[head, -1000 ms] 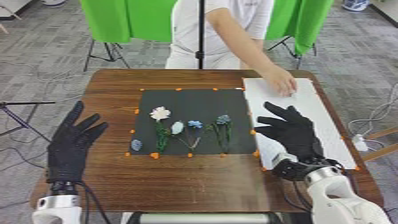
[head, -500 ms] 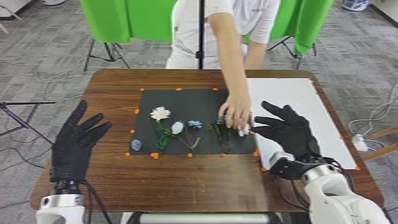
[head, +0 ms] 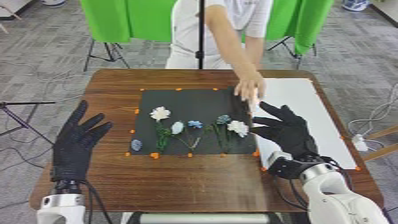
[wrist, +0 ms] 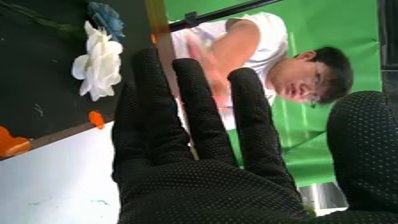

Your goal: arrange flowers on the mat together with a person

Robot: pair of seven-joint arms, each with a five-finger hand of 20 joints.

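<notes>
Head view: dark mat (head: 191, 102) on table (head: 191, 182), green curtain (head: 133, 20) beyond, left robot hand (head: 73, 152), right robot hand (head: 290, 136) both open.

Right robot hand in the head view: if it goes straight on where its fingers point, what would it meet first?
Probably the person's hand, just ahead of the right robot hand near the edge of the black mat. Heights are hard to judge, so it might pass above or below.
</notes>
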